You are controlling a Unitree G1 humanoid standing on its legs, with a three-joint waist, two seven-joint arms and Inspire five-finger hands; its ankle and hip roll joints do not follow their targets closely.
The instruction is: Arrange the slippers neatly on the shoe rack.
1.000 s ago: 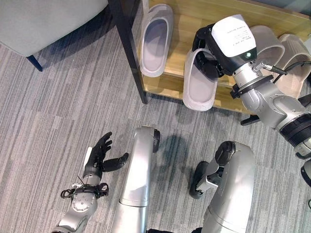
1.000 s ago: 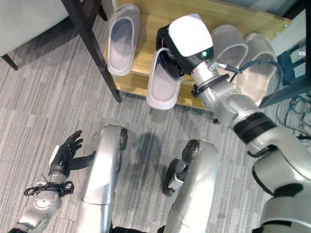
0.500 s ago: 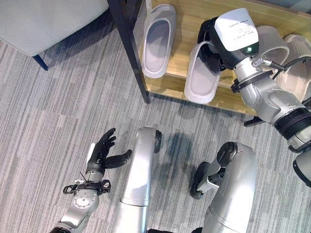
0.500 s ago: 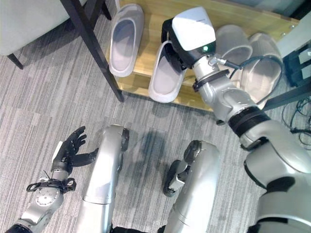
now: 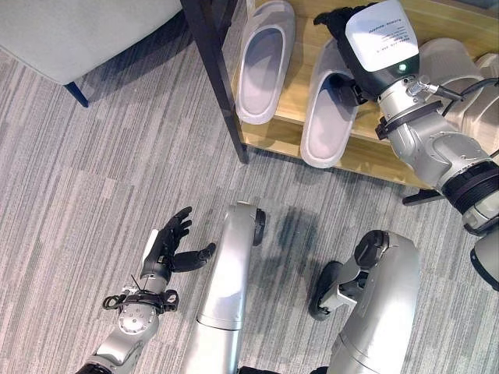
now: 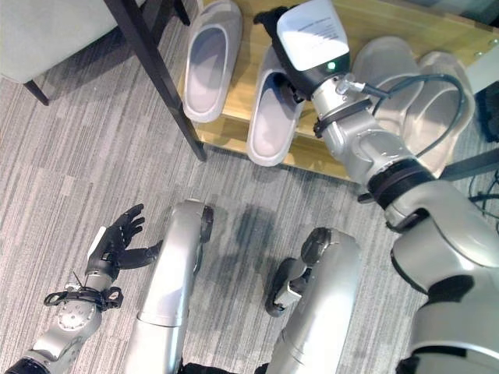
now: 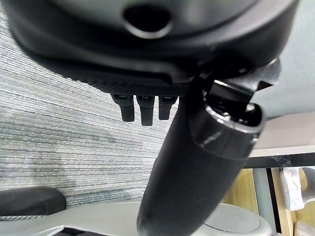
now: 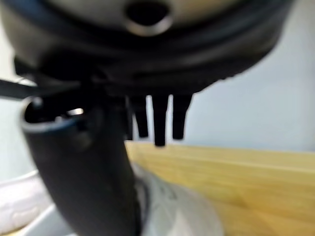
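Slippers, 2 grey foam ones (image 5: 331, 117) (image 5: 263, 62) side by side on the shoe rack (image 5: 366, 152), look light and springy, best nudged at the heel; right hand (image 5: 339, 22) fingers half-curled over one, left hand (image 5: 168, 245) relaxed, empty.

A: Indoor living space, likely a home entry or lounge corner, or a mock-up of one.

B: Evidence?

A: Grey striped carpet (image 5: 93, 179) across the floor. Low wooden shoe rack (image 5: 366, 152) with a dark metal frame post (image 5: 214, 74). Grey slippers (image 5: 263, 62) lie paired on its shelf, with a beige pair (image 6: 425, 86) beside them.

B: Anything else domestic?

A: Upholstered grey seat (image 5: 70, 31) on a dark leg, just left of the rack. Looks like a sofa or an armchair; cannot tell which.
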